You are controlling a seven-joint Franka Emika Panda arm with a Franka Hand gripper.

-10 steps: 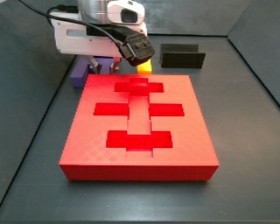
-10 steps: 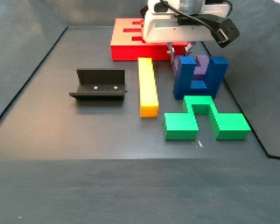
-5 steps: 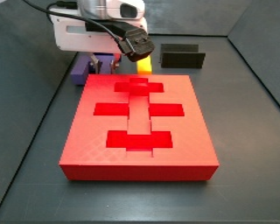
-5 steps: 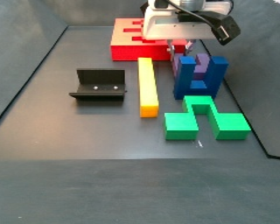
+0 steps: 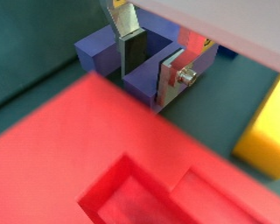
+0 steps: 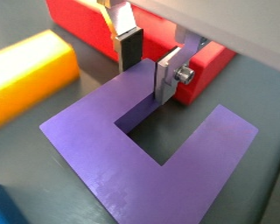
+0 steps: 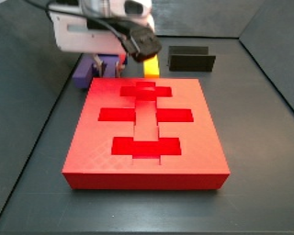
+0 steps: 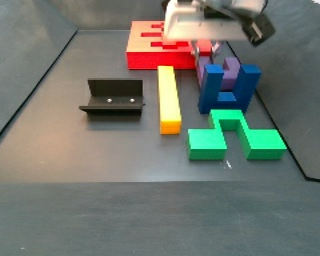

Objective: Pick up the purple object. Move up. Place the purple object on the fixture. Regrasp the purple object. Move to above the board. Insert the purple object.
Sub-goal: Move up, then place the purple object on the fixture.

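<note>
The purple object (image 7: 84, 73) stands behind the far left corner of the red board (image 7: 143, 151), and beside the blue block in a side view (image 8: 212, 85). My gripper (image 7: 107, 66) hangs over it, also seen from the opposite side (image 8: 207, 52). In both wrist views the gripper (image 5: 149, 86) (image 6: 146, 83) has one finger in the notch and one outside. The jaws look shut on one wall of the purple object (image 5: 101, 54) (image 6: 119, 166). The fixture (image 7: 193, 59) (image 8: 112, 97) stands empty, apart from the gripper.
A yellow bar (image 8: 168, 98) lies between the fixture and the blocks. A dark blue U-shaped block (image 8: 246, 85) stands against the purple object. A green block (image 8: 236, 138) lies in front of it. Dark walls ring the floor.
My gripper has risen a little in both side views and is blurred now. The purple object between its fingers seems to have come up slightly with it.
</note>
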